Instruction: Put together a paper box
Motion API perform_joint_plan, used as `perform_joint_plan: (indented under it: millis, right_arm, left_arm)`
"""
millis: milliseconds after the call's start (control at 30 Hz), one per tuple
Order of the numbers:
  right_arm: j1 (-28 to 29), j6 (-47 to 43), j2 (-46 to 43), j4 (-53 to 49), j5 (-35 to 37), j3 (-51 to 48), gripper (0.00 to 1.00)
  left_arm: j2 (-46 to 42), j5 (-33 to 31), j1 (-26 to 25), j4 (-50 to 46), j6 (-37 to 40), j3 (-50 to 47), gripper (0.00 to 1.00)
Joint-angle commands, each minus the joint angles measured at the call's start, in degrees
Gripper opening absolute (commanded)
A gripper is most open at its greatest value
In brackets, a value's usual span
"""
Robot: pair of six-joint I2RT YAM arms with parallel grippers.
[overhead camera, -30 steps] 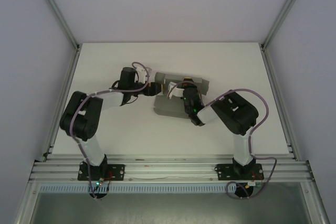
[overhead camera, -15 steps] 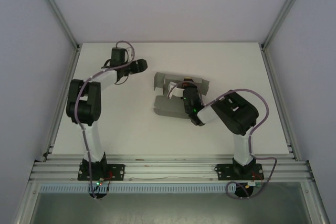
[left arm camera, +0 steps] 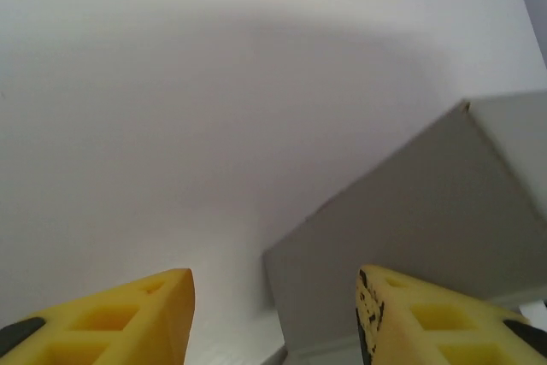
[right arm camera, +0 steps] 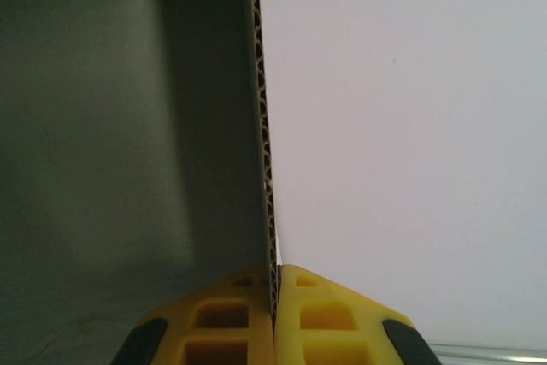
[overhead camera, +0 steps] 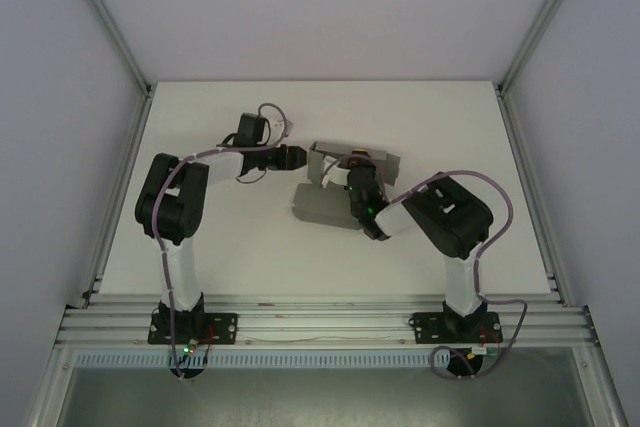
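The paper box (overhead camera: 322, 205) is grey cardboard lying half folded at the table's middle, with its flaps raised along the far side. My right gripper (overhead camera: 353, 171) is over the box and is shut on one upright wall. In the right wrist view that wall's corrugated edge (right arm camera: 263, 126) runs straight up from between my right gripper's (right arm camera: 275, 295) closed yellow fingers. My left gripper (overhead camera: 302, 158) is at the box's far left corner. In the left wrist view my left gripper (left arm camera: 273, 301) is open, and a raised grey flap (left arm camera: 410, 237) stands just ahead of its right finger (left arm camera: 427, 322).
The white table (overhead camera: 220, 247) has bare room on the left, right and near sides of the box. Aluminium rails (overhead camera: 320, 319) run along the near edge by the arm bases. Slanted frame posts (overhead camera: 110, 37) border both sides.
My left arm swung away to the far left of the table, then came back to the box's left flap with its jaws narrower. The right arm has kept still, holding the wall.
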Motion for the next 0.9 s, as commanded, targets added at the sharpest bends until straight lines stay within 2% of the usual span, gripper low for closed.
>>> perform_joint_plan:
  millis: [0,267,467,600,733,867]
  right_arm:
    - [0.6,1.5,-1.3,-0.7,0.0,0.6,0.0]
    - [1.7,-0.9,-1.9,1.7,-0.6,-2.2,0.0]
    - [3.0,-1.3,-1.3,2.7,-0.2,-2.9,0.0]
    - [3.3,-1.0,-1.3,2.7,-0.4,-2.5,0.0]
    - [3.3,0.4,-1.3,1.3,0.2,-1.3,0.0]
    - [3.4,0.5,-1.5,0.0,0.3,-1.3,0.0]
  left_arm:
    - [-2.8,0.6,-1.1,4.8,1.2,-2.6,0.52]
    - [-9.3,-4.9,-1.3,11.5,2.4,-11.4,0.53]
    - [-12.1,-7.4,-1.3,8.9,8.5,-12.8,0.53]
    - [-10.7,-5.8,-1.3,5.0,13.7,-9.5,0.53]
    - [-8.3,0.5,-1.6,5.7,14.5,-7.9,0.51]
    - [-8.6,-3.0,-2.6,8.3,13.3,-9.6,0.5]
